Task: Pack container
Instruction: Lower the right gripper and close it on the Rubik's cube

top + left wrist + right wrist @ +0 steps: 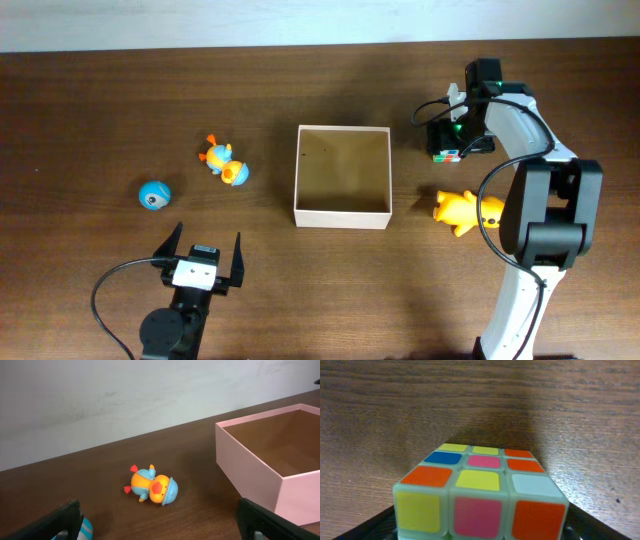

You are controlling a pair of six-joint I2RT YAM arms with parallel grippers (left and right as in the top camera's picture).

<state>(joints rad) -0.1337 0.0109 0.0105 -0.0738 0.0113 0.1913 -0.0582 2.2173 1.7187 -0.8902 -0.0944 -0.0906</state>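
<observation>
The container (pixel 342 216) is a square open box with cream walls and a tan inside, standing empty at the table's middle; its wall shows in the left wrist view (pixel 250 462). My right gripper (pixel 447 140) is just right of the box's far corner, closing on a multicoloured puzzle cube (pixel 480 495) that fills the space between the fingers (pixel 481 532). My left gripper (pixel 204 244) is open and empty near the front edge, left of the box; its fingers (pixel 162 522) frame bare table.
An orange and blue duck toy (pixel 224 162) lies on its side left of the box, also in the left wrist view (pixel 152 487). A blue ball (pixel 154 195) sits further left. A yellow duck (pixel 458 210) lies right of the box, by the right arm.
</observation>
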